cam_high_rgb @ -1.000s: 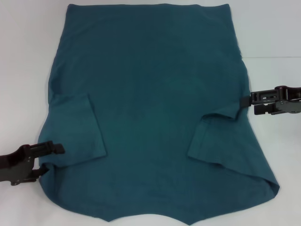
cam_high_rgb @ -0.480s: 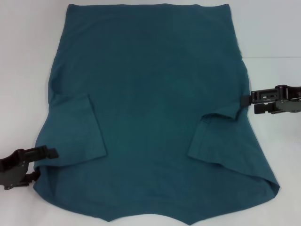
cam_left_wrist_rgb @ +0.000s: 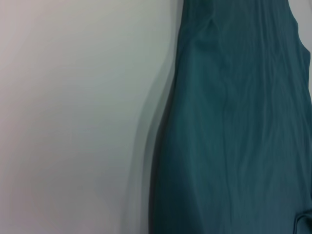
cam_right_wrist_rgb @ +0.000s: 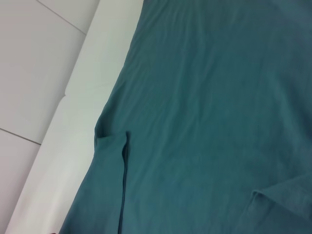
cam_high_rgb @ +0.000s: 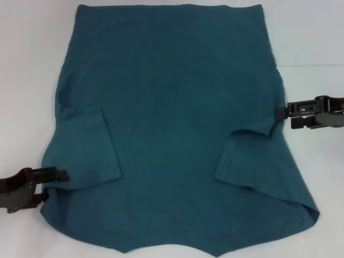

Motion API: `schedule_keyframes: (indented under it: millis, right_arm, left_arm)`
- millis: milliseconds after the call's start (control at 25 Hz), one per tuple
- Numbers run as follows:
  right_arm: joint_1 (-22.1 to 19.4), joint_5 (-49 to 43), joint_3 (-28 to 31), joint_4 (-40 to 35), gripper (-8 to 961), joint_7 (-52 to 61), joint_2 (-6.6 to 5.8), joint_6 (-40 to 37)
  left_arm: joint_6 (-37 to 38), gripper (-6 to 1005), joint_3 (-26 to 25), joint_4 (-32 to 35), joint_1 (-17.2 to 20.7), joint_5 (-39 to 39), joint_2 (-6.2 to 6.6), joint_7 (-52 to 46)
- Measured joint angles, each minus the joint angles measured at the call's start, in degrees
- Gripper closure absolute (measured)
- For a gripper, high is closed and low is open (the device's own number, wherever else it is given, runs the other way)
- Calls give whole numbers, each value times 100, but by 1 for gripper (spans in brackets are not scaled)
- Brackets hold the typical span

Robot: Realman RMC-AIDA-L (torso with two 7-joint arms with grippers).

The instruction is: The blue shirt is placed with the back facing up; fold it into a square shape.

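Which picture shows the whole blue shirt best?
The head view. There the blue shirt lies spread flat with both sleeves folded in, nearly all of it in sight, a claw at each side. The left wrist view shows only a long strip along one edge; the right wrist view shows one side with a folded sleeve.
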Motion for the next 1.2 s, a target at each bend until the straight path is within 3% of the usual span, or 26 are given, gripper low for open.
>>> schedule_keyframes:
  millis: [80, 280, 400, 600, 800, 1040, 1200]
  right_arm:
    - [-1, 0, 3, 0, 101, 0, -1, 0]
    - [-4, 0, 5, 0, 101, 0, -2, 0]
    - [-9, 0, 5, 0, 101, 0, -2, 0]
    - [-10, 0, 5, 0, 100, -4, -7, 0]
    - [-10, -1, -8, 0, 99, -38, -20, -1]
    - [-56, -3, -4, 1, 99, -127, -45, -33]
    - [-119, -4, -19, 6, 99, -163, -46, -35]
  left_arm:
    - [5, 82, 11, 13, -8, 3, 2, -9]
    - [6, 238, 10, 13, -18, 9, 6, -19]
    - [-5, 474, 10, 14, -18, 10, 8, -19]
    - [-48, 716, 10, 13, -28, 109, 8, -25]
    - [-3, 817, -18, 10, -52, 111, 9, 45]
    - [537, 939, -220, 13, -63, -463, 54, 427]
    - [587, 964, -245, 13, -86, -493, 86, 429]
